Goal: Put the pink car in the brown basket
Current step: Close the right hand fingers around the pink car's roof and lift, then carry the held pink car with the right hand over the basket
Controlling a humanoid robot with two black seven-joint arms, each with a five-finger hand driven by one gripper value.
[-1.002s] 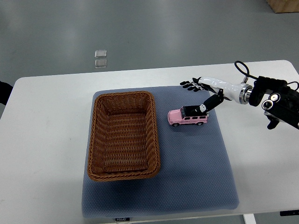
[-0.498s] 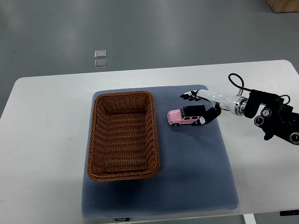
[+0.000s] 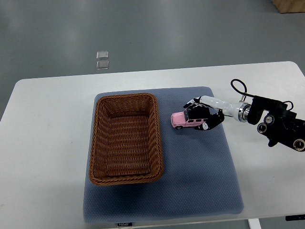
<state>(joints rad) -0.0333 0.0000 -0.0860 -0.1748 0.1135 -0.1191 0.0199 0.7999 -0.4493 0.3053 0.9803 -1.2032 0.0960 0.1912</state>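
Note:
The pink car (image 3: 180,119) stands on the blue-grey mat (image 3: 200,171), just right of the brown wicker basket (image 3: 95,143), which is empty. My right hand (image 3: 199,115) comes in from the right edge and sits over the car's rear half. Its fingers (image 3: 192,104) curl over the far side and the thumb presses the near side, so it is shut on the car. The car's wheels still rest on the mat. The car's back end is hidden by the hand. The left arm is out of view.
The mat lies on a white table (image 3: 47,143). The right forearm and wrist housing (image 3: 276,126) hang over the table's right part. Two small clear squares (image 3: 102,60) lie on the grey floor beyond the table. A cardboard box corner (image 3: 288,5) shows at top right.
My right hand has come down and leftward onto the car, and its fingers have gone from spread above it to curled around it. The car has not moved.

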